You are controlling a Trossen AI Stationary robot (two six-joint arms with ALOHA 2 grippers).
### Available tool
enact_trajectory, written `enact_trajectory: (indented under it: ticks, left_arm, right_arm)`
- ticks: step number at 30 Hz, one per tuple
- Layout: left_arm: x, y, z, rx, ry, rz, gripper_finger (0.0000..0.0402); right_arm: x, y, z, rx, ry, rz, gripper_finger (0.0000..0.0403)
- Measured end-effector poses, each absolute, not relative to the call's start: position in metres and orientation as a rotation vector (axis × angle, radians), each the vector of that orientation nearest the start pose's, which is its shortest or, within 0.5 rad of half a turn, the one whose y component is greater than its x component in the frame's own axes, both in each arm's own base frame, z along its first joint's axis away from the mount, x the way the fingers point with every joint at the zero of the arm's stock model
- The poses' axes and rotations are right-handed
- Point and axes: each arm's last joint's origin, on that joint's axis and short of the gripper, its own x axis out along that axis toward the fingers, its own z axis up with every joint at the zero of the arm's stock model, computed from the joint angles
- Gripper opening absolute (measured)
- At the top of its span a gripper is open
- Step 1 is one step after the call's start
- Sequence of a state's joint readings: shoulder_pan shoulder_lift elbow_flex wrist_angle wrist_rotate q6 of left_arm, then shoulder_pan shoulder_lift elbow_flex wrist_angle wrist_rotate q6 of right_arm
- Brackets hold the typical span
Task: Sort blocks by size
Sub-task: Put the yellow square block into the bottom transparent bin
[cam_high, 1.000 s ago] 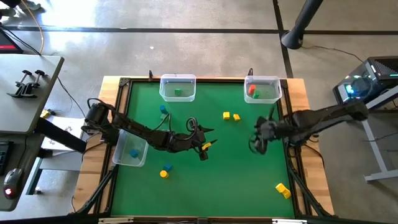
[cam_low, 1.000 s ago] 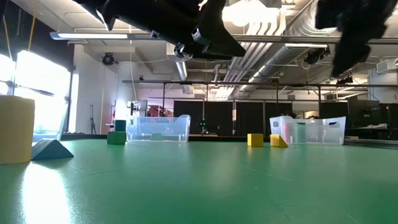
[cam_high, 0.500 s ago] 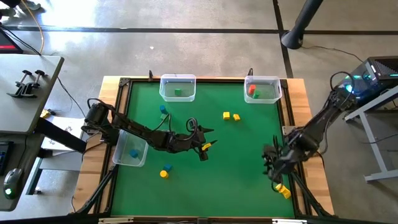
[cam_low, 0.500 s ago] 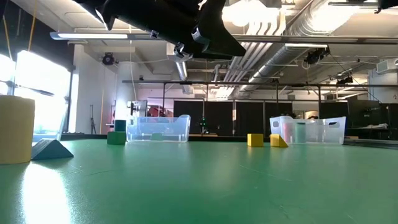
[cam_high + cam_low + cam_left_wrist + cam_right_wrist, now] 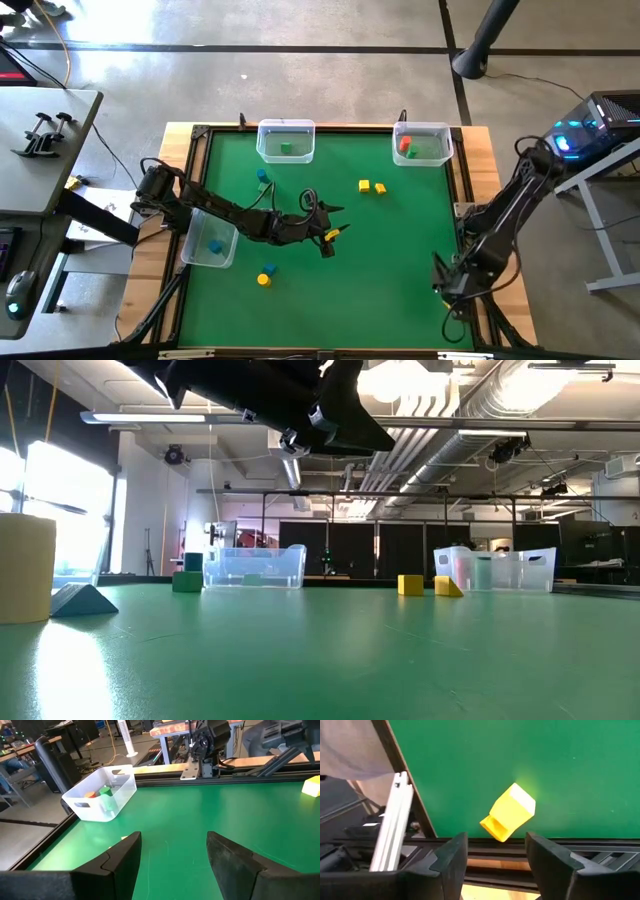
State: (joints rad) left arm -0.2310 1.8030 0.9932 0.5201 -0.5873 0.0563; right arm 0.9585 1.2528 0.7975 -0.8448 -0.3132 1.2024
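High view first: we see the right gripper at about five o'clock on the green table, right over the near-right corner. A second ago it hung near three o'clock by the middle of the right edge; half a second ago it was partway down that edge, and now it covers the spot where the yellow blocks lay, so from above they are hidden. Our right wrist view picks one up: a yellow block lies tilted on the green just beside the table's dark frame, ahead of the fingers, which stand apart with nothing between them.

We read this as the approach to a pick: the arm has travelled to its next block and is lining up, not yet touching it. The frame so close behind may leave little room for the far finger.

Our left gripper has not moved, hovering near the table's middle with its fingers spread and empty, as the left wrist view confirms.

Elsewhere, two yellow blocks sit at one o'clock, a yellow and blue pair at seven o'clock, and three clear bins already hold a few blocks.
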Motion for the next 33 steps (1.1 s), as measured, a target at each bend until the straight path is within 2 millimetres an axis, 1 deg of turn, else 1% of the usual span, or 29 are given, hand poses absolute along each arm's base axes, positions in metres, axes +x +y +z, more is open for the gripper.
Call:
enact_trajectory:
  ticks: [3,7,10,13,17,20,22,29,33]
  left_arm:
    - [0.375,-0.072,0.198,0.171,0.277,0.346,0.0210]
    - [0.375,-0.072,0.198,0.172,0.278,0.345,0.0210]
    - [0.375,-0.072,0.198,0.173,0.281,0.345,0.0210]
    - [0.374,-0.072,0.197,0.174,0.284,0.345,0.0211]
    - [0.374,-0.072,0.197,0.174,0.284,0.345,0.0210]
    - [0.374,-0.072,0.197,0.175,0.285,0.345,0.0210]
    - [0.374,-0.072,0.197,0.175,0.285,0.345,0.0210]
    - [0.374,-0.072,0.197,0.175,0.285,0.345,0.0210]
    - [0.374,-0.072,0.197,0.175,0.285,0.345,0.0210]
  right_arm:
    - [0.114,0.179,0.204,0.442,1.704,0.140,0.0195]
    - [0.117,0.181,0.196,0.343,1.694,0.177,0.0195]
    - [0.118,0.184,0.188,0.302,1.726,0.162,0.0204]
    - [0.120,0.187,0.179,0.263,1.754,0.147,0.0226]
    - [0.121,0.190,0.171,0.208,1.777,0.168,0.0267]
    - [0.121,0.192,0.168,0.164,1.790,0.213,0.0293]
    - [0.118,0.194,0.166,0.126,1.791,0.248,0.0303]
    - [0.106,0.202,0.161,-0.012,1.765,0.308,0.0307]
    - [0.101,0.206,0.155,-0.091,1.729,0.285,0.0307]
